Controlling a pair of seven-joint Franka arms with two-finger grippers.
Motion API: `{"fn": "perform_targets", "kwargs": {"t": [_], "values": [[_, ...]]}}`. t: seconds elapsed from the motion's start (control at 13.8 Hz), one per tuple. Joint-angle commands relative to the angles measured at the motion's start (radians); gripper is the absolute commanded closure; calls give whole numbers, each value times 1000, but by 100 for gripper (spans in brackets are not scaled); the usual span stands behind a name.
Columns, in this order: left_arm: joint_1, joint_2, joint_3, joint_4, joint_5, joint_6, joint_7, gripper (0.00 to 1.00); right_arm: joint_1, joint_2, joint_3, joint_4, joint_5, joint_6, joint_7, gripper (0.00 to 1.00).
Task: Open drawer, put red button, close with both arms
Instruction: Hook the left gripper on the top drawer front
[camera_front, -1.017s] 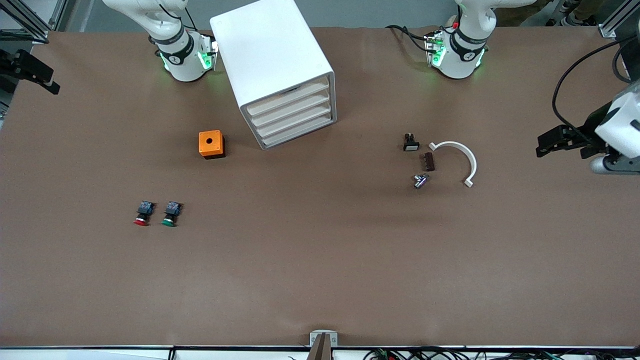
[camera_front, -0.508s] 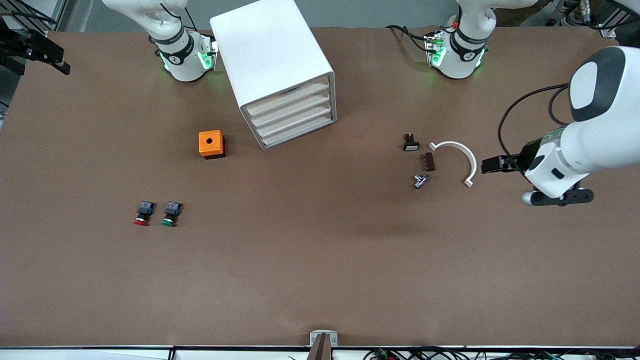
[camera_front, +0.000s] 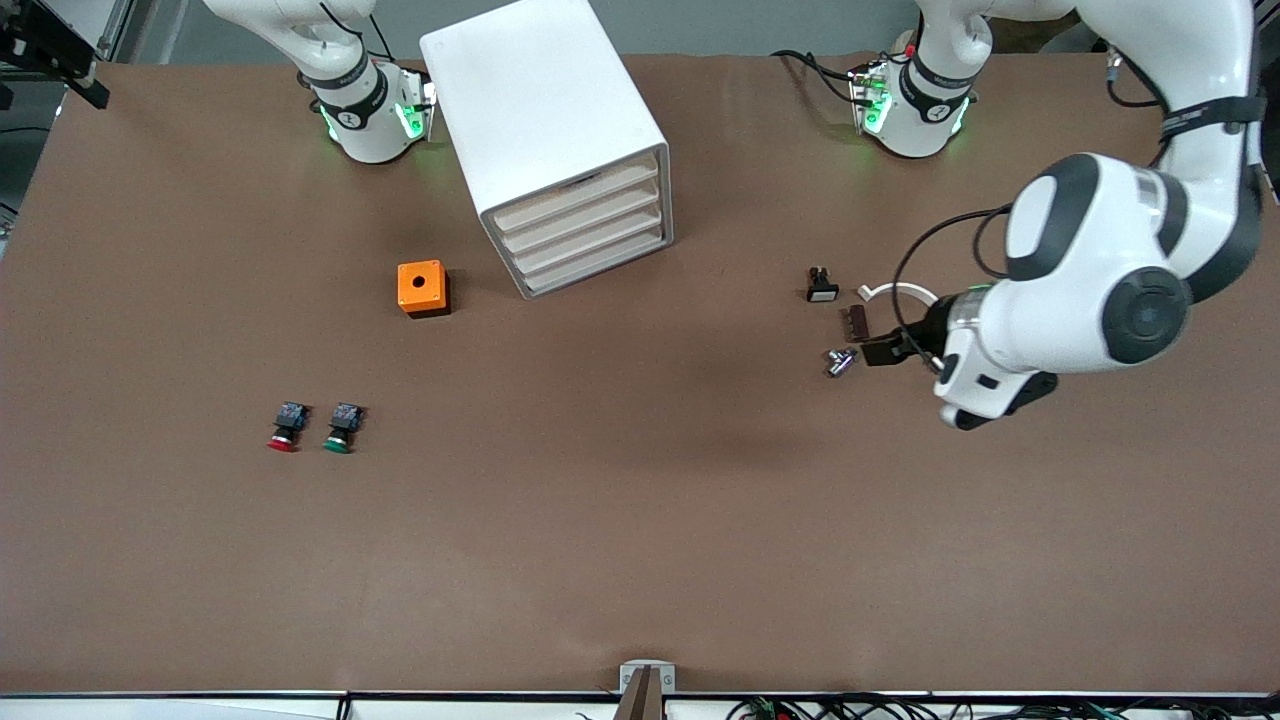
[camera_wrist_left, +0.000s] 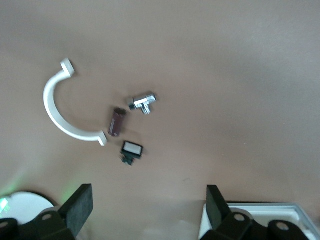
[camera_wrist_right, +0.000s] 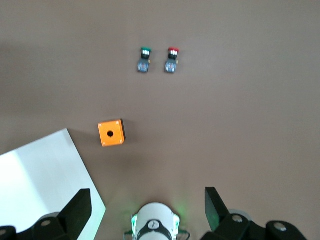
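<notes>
Left pincer (camera_wrist_left: 145, 212) gapes wide, empty, over the white clip (camera_front: 898, 291); right pincer (camera_wrist_right: 147, 210) wide, empty, high up.

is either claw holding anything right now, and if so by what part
Nothing is held. The left claw is open and empty above the small parts near the white curved clip; the right claw is open and empty too.

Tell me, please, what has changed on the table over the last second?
The left gripper, open and empty, has swung in from the table's edge to hang over the small parts by the white clip. The right gripper, open, stays high. The red button, the cabinet and its drawers have not moved.
</notes>
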Motion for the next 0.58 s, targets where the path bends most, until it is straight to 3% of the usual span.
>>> {"fn": "perform_targets", "kwargs": {"t": [0.0,0.29,0.51], "values": [[-25,24,2,25,-25,-18,-93,0,1,0,-9,33,35,8,3,0],[-52,84,0,32,-77,-17,-215,0,3,1,-8,36,41,8,-3,0],[-55,104,3,34,-198,-17,-297,0,6,9,-6,36,50,38,-3,0]]}}
